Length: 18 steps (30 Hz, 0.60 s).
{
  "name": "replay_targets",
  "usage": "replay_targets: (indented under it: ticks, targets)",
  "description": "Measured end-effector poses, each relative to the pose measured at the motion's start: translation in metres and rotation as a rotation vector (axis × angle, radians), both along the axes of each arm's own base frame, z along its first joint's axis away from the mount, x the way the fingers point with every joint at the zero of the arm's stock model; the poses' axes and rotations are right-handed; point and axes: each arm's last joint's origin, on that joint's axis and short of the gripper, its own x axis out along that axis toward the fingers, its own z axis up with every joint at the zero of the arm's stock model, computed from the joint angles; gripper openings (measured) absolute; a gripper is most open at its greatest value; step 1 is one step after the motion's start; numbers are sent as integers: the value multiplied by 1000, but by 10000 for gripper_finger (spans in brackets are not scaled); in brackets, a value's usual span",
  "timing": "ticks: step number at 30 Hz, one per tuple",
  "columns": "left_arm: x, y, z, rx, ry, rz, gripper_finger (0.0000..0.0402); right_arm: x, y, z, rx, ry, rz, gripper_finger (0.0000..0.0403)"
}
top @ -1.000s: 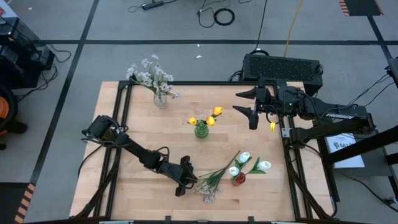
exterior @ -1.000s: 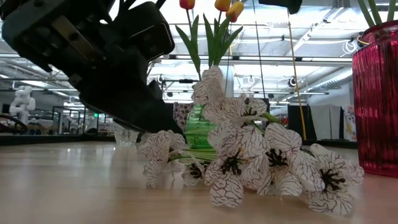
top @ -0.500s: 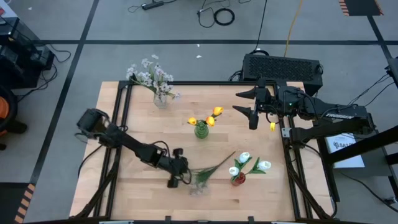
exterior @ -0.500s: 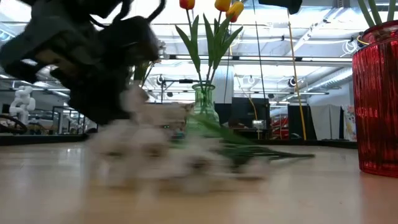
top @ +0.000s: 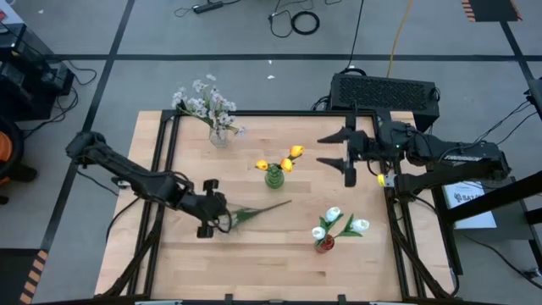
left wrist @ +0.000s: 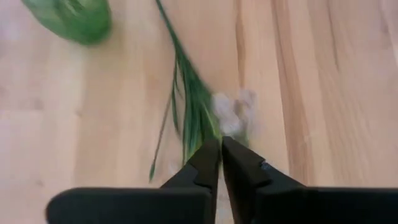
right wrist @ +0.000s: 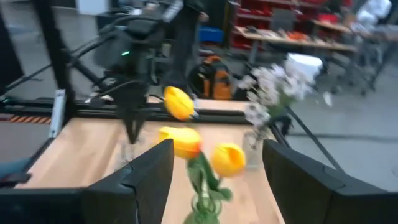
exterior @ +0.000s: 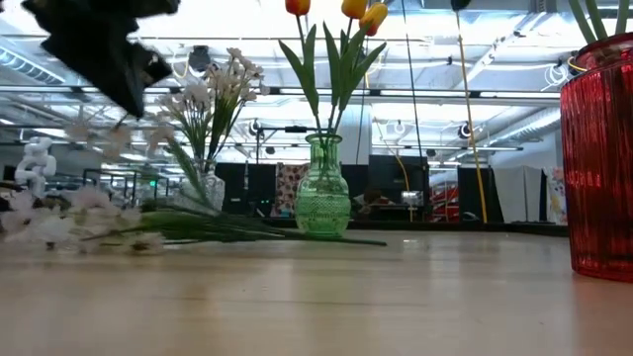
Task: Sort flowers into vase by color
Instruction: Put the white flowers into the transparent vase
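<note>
We've got our left gripper (top: 213, 219) pinched tight on the blossom spray (top: 254, 210) at about 8 o'clock on the table, probably to carry it to the clear vase (top: 218, 134) at 11, while our right gripper (top: 349, 158) waits partly open at 2.

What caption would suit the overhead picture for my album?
Left claw shut on a blossom spray, dragging it across the table; right claw waits open.
</note>
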Motion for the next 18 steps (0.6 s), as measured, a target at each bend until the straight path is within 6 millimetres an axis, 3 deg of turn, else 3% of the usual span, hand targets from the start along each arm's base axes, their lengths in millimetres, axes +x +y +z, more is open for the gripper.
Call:
replay_targets:
  ticks: [7, 11, 18]
  targets:
    - [-11, -1, 13, 24, -75, 29, 68, 21, 29, 1, -104, -49, 150, 238]
    - [-12, 0, 12, 38, -73, 66, 72, 51, 50, 8, -162, -21, 174, 238]
    - [-16, 2, 9, 36, -33, 139, 73, 110, 94, 18, -275, 200, 200, 238]
